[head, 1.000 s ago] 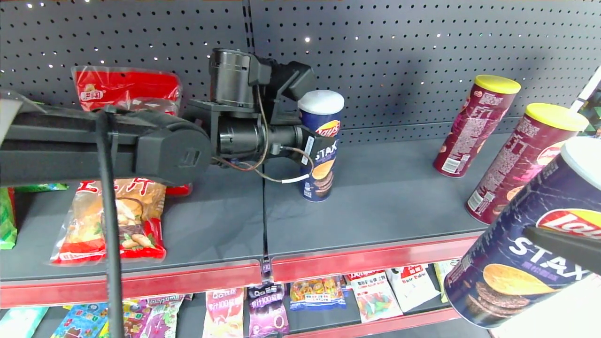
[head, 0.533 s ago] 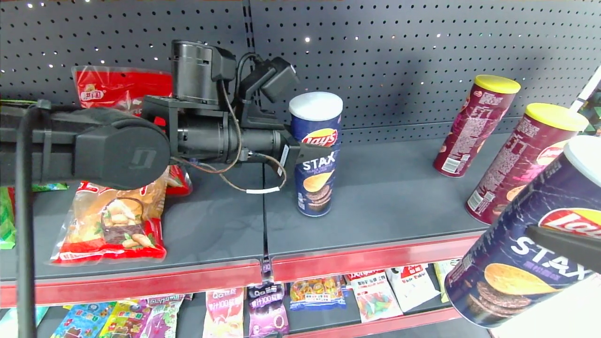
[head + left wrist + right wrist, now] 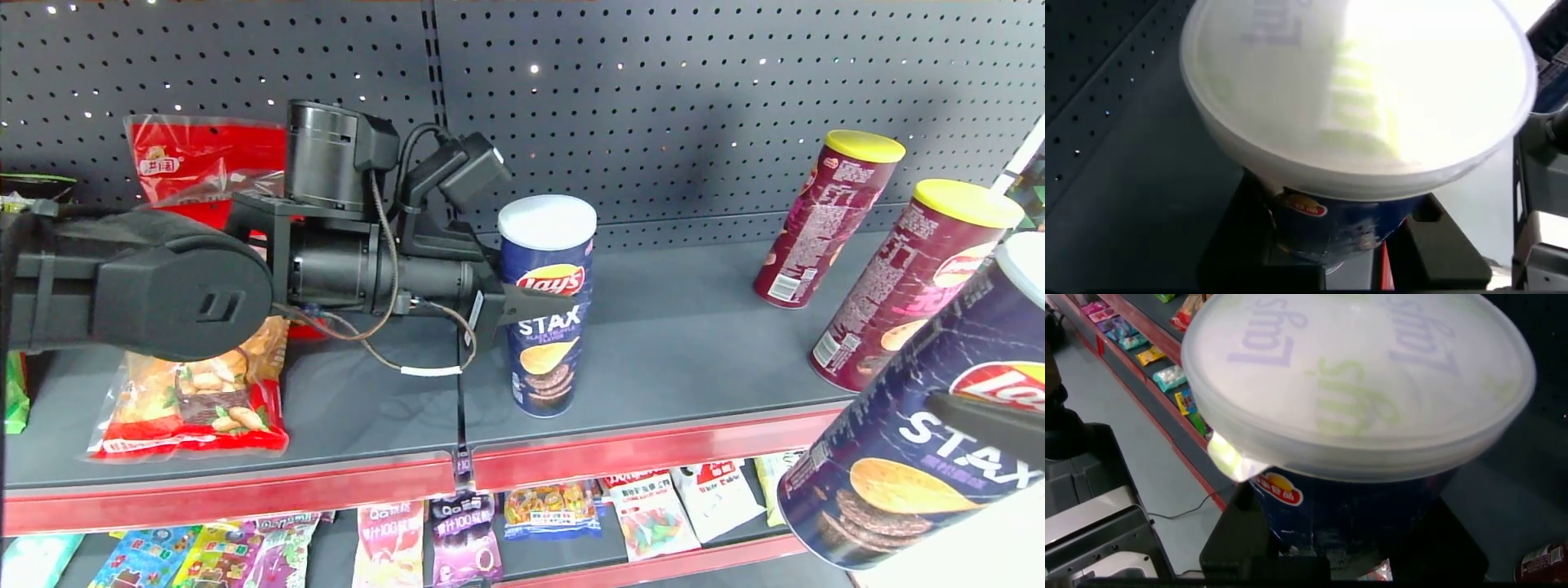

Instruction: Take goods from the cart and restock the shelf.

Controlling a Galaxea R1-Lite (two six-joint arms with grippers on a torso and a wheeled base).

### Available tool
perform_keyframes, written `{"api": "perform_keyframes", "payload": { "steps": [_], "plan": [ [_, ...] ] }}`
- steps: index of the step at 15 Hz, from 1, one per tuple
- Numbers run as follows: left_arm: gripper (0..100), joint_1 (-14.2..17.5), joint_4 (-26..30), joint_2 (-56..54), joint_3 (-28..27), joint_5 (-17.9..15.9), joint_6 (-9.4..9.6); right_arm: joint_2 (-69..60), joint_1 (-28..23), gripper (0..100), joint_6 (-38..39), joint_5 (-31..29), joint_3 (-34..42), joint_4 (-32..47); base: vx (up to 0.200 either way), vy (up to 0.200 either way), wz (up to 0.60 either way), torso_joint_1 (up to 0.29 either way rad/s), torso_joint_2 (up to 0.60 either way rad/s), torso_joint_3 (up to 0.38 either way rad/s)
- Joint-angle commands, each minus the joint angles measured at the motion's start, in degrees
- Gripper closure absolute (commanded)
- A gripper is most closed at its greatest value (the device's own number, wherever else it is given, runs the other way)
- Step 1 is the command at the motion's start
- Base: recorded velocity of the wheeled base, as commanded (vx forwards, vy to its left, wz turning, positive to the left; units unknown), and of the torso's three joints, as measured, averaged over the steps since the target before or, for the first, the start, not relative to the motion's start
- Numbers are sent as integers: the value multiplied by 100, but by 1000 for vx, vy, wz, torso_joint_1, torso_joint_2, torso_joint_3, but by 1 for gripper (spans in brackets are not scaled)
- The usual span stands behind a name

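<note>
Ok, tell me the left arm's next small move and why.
Probably keep the left gripper closed and bring it a little further toward the front edge and left: its blue can stands upright, base seemingly down on the shelf just behind the red front edge, with bare deck around it. The right gripper holds a second blue can.

Bright overhead light; glare washes out the lid

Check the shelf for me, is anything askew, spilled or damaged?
Nothing spilled or damaged. The blue can in the left gripper is held upright at the shelf; the second blue can, in the right gripper, hangs tilted off its front edge.
</note>
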Motion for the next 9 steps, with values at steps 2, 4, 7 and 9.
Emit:
{"api": "perform_keyframes", "payload": {
  "steps": [2,4,7,9],
  "plan": [
    [100,8,1,-266,224,2,-12,-4,3,100,-1,4,21,-4,0,0,0,0,0,0],
    [100,-1,1,-363,391,-7,-21,-4,3,100,-1,4,21,-4,0,0,0,0,0,0],
    [100,-1,1,-433,549,2,-21,-4,3,100,-1,4,21,-4,0,0,0,0,0,0],
    [100,-1,1,-442,558,2,-21,-4,3,100,-1,4,21,-4,0,0,0,0,0,0]
  ]
}}
